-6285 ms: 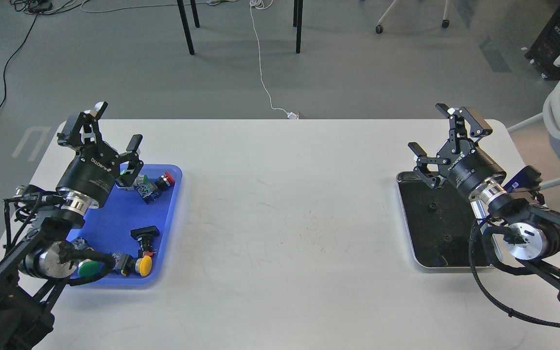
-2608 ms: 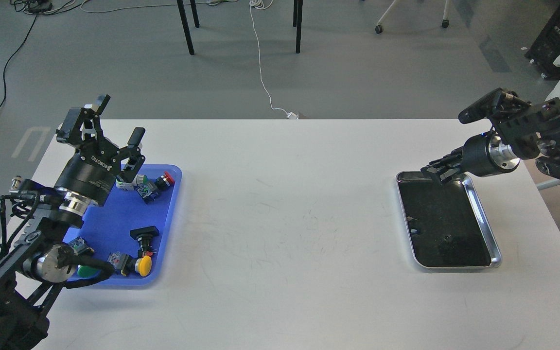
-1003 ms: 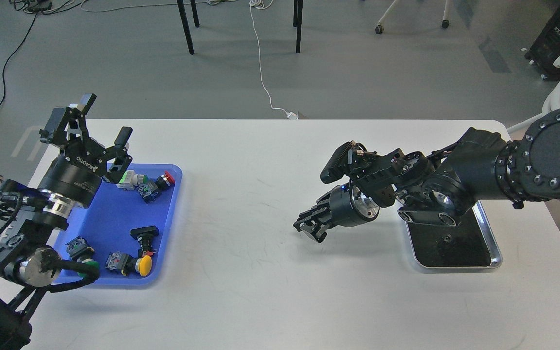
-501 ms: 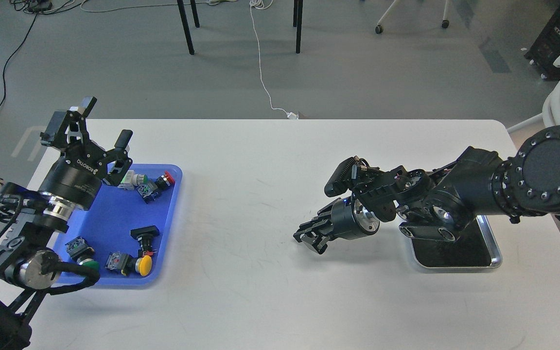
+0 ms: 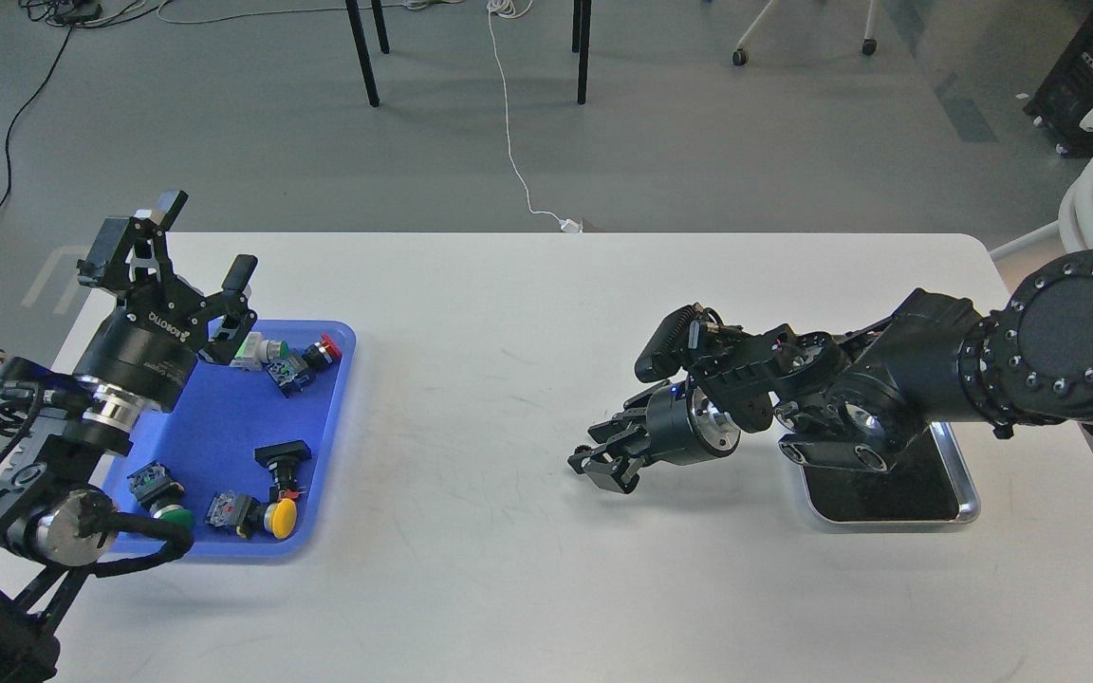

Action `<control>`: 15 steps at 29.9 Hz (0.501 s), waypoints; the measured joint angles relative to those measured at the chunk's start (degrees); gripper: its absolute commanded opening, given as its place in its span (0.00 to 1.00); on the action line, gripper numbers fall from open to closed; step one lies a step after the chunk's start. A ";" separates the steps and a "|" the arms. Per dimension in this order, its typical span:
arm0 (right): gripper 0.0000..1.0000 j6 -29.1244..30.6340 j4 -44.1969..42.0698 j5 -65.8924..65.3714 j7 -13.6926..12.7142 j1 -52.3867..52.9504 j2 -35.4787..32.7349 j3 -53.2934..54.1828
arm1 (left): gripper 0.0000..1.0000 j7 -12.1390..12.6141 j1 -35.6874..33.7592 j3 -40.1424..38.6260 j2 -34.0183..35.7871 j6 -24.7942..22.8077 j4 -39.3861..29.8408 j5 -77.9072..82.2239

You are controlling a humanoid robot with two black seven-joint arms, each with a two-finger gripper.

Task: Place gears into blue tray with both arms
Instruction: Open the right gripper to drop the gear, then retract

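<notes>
Progress: no gear visible in bright blue plastic tray [image 5: 224, 427] at table left; tray holds only coloured push-button switches [image 5: 271, 512]; placing not done. Right gripper [image 5: 603, 462] low over white table [image 5: 509, 569], mid-table, well apart from tray; fingers nearly together, possibly on small toothed black gear [image 5: 583, 450]; too dark to confirm. Left gripper [image 5: 197, 249] above tray's far end, fingers apart, empty. Silver-rimmed black-lined tray [image 5: 964, 484] partly hidden under right arm; path to blue tray unobstructed.

Left hand [image 5: 194, 247] raised, fingers spread wide; right hand [image 5: 594, 462] low, reaching leftward, fingers slightly parted
</notes>
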 measured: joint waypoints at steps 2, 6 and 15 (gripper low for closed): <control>0.79 -0.51 0.04 0.22 0.00 -0.01 0.00 -0.01 | 0.98 0.00 0.00 0.00 0.06 0.01 0.00 0.00; 0.96 -0.80 0.05 2.69 0.00 0.54 0.00 1.88 | 0.98 0.00 -0.01 -0.03 0.20 0.02 0.00 0.02; 0.95 1.21 0.99 12.99 -0.02 0.17 -4.21 17.07 | 0.98 0.04 -0.43 0.51 2.13 -2.51 0.00 0.20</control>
